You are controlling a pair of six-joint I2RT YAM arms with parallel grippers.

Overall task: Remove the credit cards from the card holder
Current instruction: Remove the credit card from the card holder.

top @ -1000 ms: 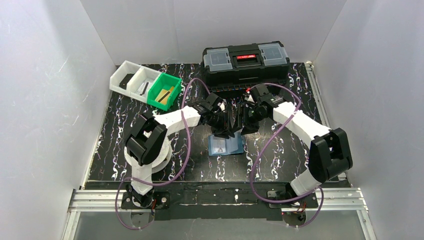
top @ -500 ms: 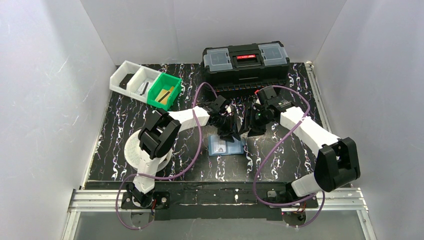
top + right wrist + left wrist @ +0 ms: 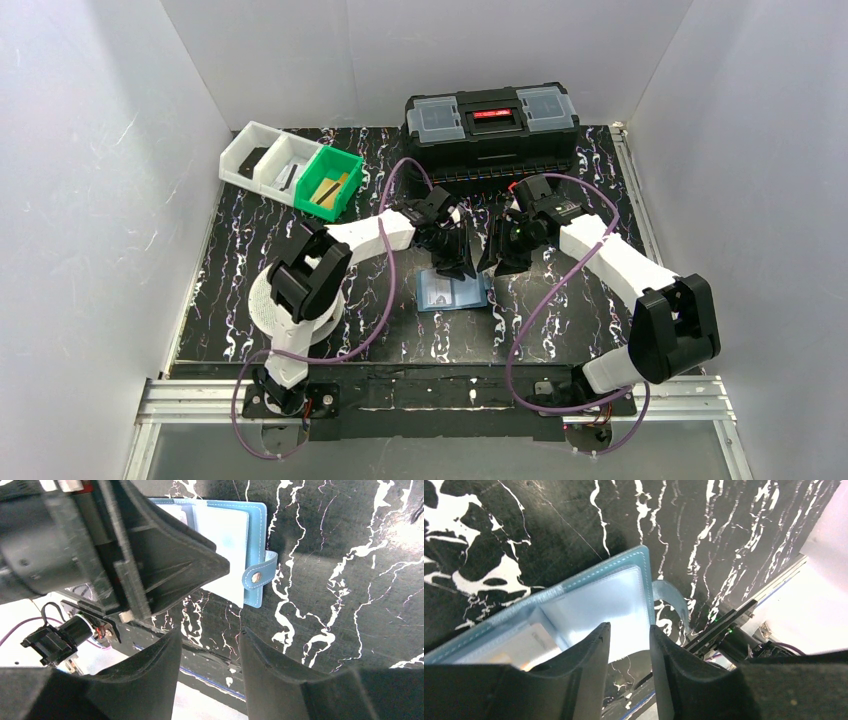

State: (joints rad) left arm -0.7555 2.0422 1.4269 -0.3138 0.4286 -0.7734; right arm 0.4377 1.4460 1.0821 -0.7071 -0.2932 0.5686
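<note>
At the middle of the top view, the card holder point(image 3: 455, 293) lies spread open and flat on the desk point(image 3: 230, 255), its pale inner pages facing up. This leaves the pockets reachable from above. Its snap strap point(image 3: 257, 577) hangs loose off one edge. Of the credit cards point(image 3: 524, 645), only one can be made out. It sits tucked under a clear sleeve at the lower left of the left wrist view, with an orange-tan corner showing. How many more sit behind it cannot be told.

The left pincer point(image 3: 629, 630) hangs directly over the open pages with its jaws parted by a narrow gap and nothing between them, probably lined up to nip a card edge. The right pincer point(image 3: 210, 635) waits just beside the holder's strap side. It is open somewhat wider and also empty, likely ready to pin the holder down.

Farther off, at the top of the frame, stand one black toolbox point(image 3: 492, 120), one green bin point(image 3: 330, 185) and one white bin point(image 3: 265, 155) with two compartments.
</note>
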